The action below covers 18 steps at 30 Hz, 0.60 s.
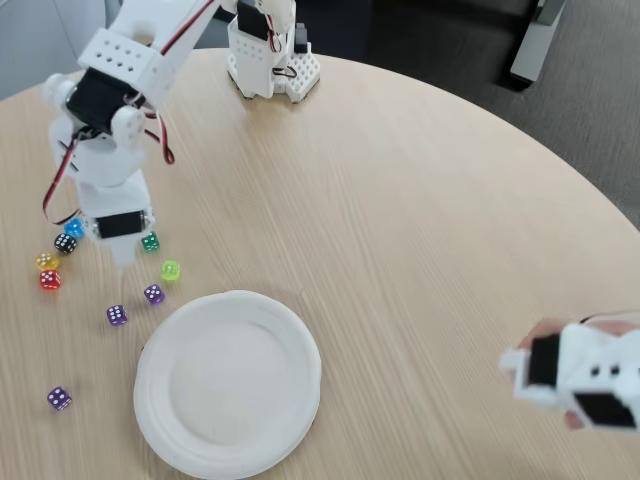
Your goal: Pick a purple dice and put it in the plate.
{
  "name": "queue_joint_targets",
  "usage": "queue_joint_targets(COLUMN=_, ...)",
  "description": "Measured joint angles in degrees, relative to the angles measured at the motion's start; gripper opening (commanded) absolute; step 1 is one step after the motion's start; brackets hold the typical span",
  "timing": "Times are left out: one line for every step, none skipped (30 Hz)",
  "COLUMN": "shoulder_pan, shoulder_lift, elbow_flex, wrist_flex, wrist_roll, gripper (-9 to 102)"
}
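A round white paper plate with a shallow raised rim sits empty at the near edge of a round pale wood-grain table in the fixed view. Left of the plate lies one tiny translucent purple die; two more purple dice rest just beyond the plate's upper-left rim. Farther from the plate, a yellow-green die, a green die, a red die, a yellow die, a black die and a blue die are scattered. Above them the white arm bends down from its base at the table's far edge, its gripper pointing straight down, fingers narrowed to a tip and holding nothing, poised over bare wood among the dice beyond the plate. A blurred white device sits right of the plate.
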Motion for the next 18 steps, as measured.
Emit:
queue_joint_targets(shoulder_pan=0.0, shoulder_lift=0.0, elbow_flex=0.0, wrist_flex=0.0, wrist_roll=0.0, gripper=8)
queue_joint_targets(shoulder_pan=-0.1, shoulder_lift=0.0, elbow_flex=0.0, wrist_flex=0.0, wrist_roll=0.0, gripper=9)
queue_joint_targets(shoulder_pan=-0.6, shoulder_lift=0.0, elbow_flex=0.0, wrist_flex=0.0, wrist_roll=0.3, gripper=9)
queue_joint_targets(shoulder_pan=-1.8, shoulder_lift=0.0, elbow_flex=0.0, wrist_flex=0.0, wrist_roll=0.7, gripper=9)
queue_joint_targets(shoulder_pan=-3.3, shoulder_lift=0.0, elbow_flex=0.0, wrist_flex=0.0, wrist_roll=1.0, gripper=9)
queue_joint_targets(shoulder_pan=-4.8, shoulder_lift=0.0, elbow_flex=0.0, wrist_flex=0.0, wrist_roll=1.5, gripper=9)
queue_joint_targets(shoulder_pan=-6.2, shoulder_lift=0.0, elbow_flex=0.0, wrist_flex=0.0, wrist_roll=2.1, gripper=9)
queue_joint_targets(shoulder_pan=-7.6, shoulder_lift=0.0, elbow_flex=0.0, wrist_flex=0.0, wrist_roll=2.7, gripper=9)
queue_joint_targets(shoulder_pan=-9.6, shoulder_lift=0.0, elbow_flex=0.0, wrist_flex=0.0, wrist_roll=3.0, gripper=9)
queue_joint_targets(shoulder_pan=-10.5, shoulder_lift=0.0, elbow_flex=0.0, wrist_flex=0.0, wrist_roll=3.3, gripper=9)
queue_joint_targets(shoulder_pan=-11.3, shoulder_lift=0.0, elbow_flex=0.0, wrist_flex=0.0, wrist_roll=3.5, gripper=9)
queue_joint_targets(shoulder_pan=-11.7, shoulder_lift=0.0, elbow_flex=0.0, wrist_flex=0.0, wrist_roll=3.6, gripper=10)
queue_joint_targets(shoulder_pan=-11.9, shoulder_lift=0.0, elbow_flex=0.0, wrist_flex=0.0, wrist_roll=3.7, gripper=10)
queue_joint_targets(shoulder_pan=-11.9, shoulder_lift=0.0, elbow_flex=0.0, wrist_flex=0.0, wrist_roll=3.8, gripper=11)
queue_joint_targets(shoulder_pan=-12.0, shoulder_lift=0.0, elbow_flex=0.0, wrist_flex=0.0, wrist_roll=3.8, gripper=11)
queue_joint_targets(shoulder_pan=-11.5, shoulder_lift=0.0, elbow_flex=0.0, wrist_flex=-0.1, wrist_roll=3.8, gripper=11)
queue_joint_targets(shoulder_pan=-11.2, shoulder_lift=0.0, elbow_flex=0.0, wrist_flex=-0.3, wrist_roll=3.8, gripper=11)
queue_joint_targets(shoulder_pan=-11.1, shoulder_lift=0.0, elbow_flex=0.0, wrist_flex=-0.4, wrist_roll=4.0, gripper=11)
